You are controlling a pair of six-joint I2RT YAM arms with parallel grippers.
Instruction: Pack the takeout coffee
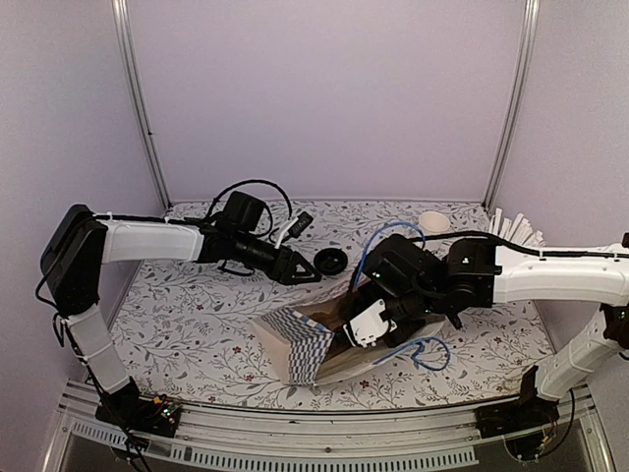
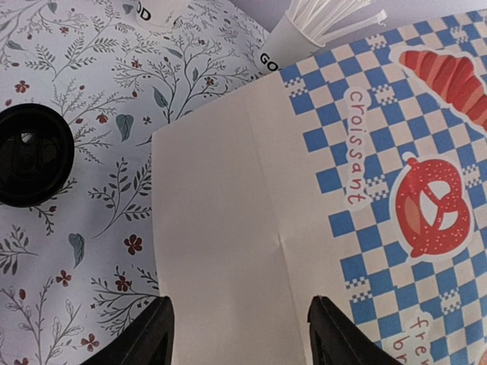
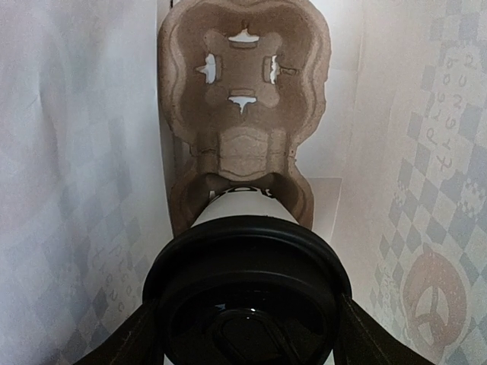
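Note:
The takeout coffee (image 3: pixel 245 296), a white cup with a black lid, lies inside the paper bag (image 3: pixel 76 190), its base in the near pocket of a brown cardboard cup carrier (image 3: pixel 243 76). My right gripper (image 3: pixel 247 334) reaches into the bag's mouth and is shut on the cup's lid, one finger on each side. From above, the blue-checked bag (image 1: pixel 300 349) stands upright with the right gripper (image 1: pixel 371 323) in its opening; the cup is hidden there. My left gripper (image 2: pixel 240 334) hangs open over the bag's plain white panel (image 2: pixel 228 213), holding nothing.
A loose black lid (image 2: pixel 30 156) lies on the floral tablecloth behind the bag (image 1: pixel 330 261). A white cup of long white sticks (image 2: pixel 304 30) and a lidless white cup (image 1: pixel 433 221) stand at the back right. A blue cable (image 1: pixel 428 352) loops by the right arm.

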